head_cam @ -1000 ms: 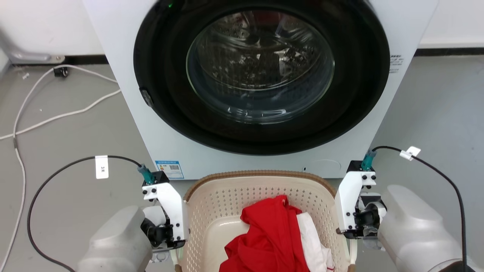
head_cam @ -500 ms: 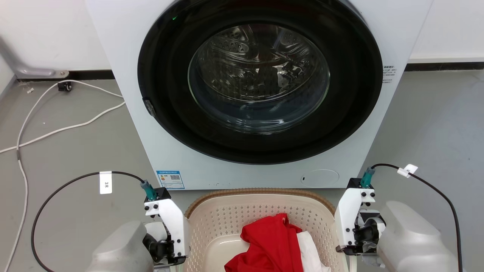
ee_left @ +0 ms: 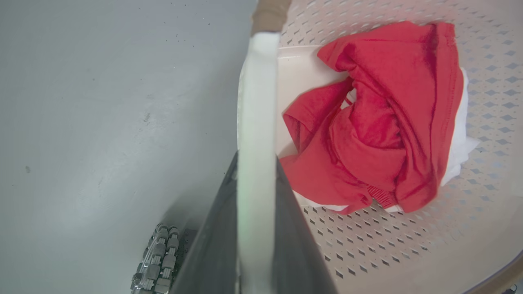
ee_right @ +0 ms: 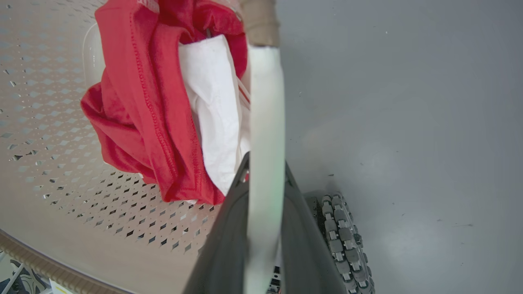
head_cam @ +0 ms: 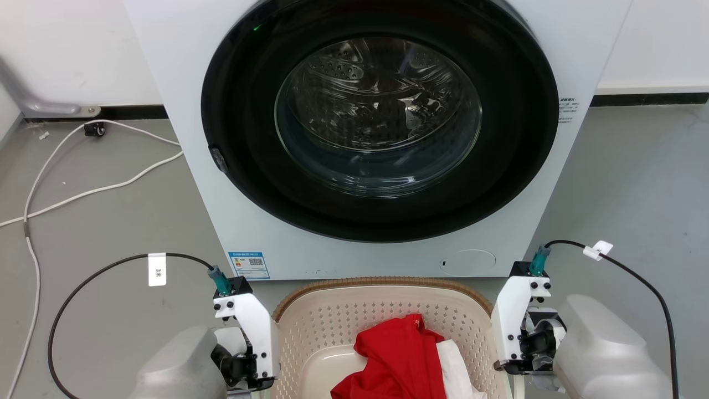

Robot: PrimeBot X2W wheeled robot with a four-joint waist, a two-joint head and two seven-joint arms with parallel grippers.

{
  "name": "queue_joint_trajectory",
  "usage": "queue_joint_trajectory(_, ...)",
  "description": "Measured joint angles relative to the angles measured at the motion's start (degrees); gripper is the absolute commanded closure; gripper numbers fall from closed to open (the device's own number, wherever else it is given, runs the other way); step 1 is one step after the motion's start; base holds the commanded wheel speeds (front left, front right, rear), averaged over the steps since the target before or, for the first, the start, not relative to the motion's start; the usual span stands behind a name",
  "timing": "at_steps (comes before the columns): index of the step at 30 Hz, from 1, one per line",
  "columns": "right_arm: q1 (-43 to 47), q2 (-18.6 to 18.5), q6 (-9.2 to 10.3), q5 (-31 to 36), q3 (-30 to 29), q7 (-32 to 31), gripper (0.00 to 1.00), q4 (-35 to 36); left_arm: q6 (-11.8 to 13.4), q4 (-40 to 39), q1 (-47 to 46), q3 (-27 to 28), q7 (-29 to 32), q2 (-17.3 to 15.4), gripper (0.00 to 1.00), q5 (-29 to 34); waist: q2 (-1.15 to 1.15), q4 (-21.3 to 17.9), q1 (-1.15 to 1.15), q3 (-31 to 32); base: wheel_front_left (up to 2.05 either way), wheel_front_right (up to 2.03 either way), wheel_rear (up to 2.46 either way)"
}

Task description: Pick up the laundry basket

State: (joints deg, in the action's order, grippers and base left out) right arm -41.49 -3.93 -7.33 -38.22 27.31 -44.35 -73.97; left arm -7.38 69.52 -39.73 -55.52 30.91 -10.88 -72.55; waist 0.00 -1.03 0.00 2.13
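Left wrist view shows the left hand (ee_left: 256,161) closed tight on the laundry basket (ee_left: 388,245). Its two dark fingers (ee_left: 216,228) press against either side of the white loop handle (ee_left: 258,81) that runs up between them. The right wrist view gives the mirror of it: the right hand (ee_right: 265,163) is clamped the same way on the other white handle (ee_right: 265,102).

The basket sits between the two hands, with its perforated cream wall just inside each one. Within it a crumpled red garment (ee_left: 380,122) lies on a white cloth (ee_left: 459,139), nearer the right hand than the left.

On the outer side of each hand is grey floor (ee_left: 102,102). A roller-studded wheel (ee_right: 341,241) shows low beside the right hand's fingers.

In the head view, the basket's brown woven rim (head_cam: 382,281) lies beyond both hands, close to the foot of a white washing machine (head_cam: 166,66). The machine's round glass door (head_cam: 379,113) is framed in black. Well out past the left hand, white cables (head_cam: 83,183) trail across the floor toward the wall.
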Motion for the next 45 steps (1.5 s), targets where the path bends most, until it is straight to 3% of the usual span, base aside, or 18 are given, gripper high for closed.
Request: queue_joint_trajectory(45, 0.04, -0.15, -0.01, 2.5, -2.2, 0.12, 1.0, 0.0, 0.0, 1.09, -0.02, -1.27, -1.45, 0.81, 1.0, -1.48, 0.0, -0.11, 0.01, -0.79, 0.0, 0.0, 0.0)
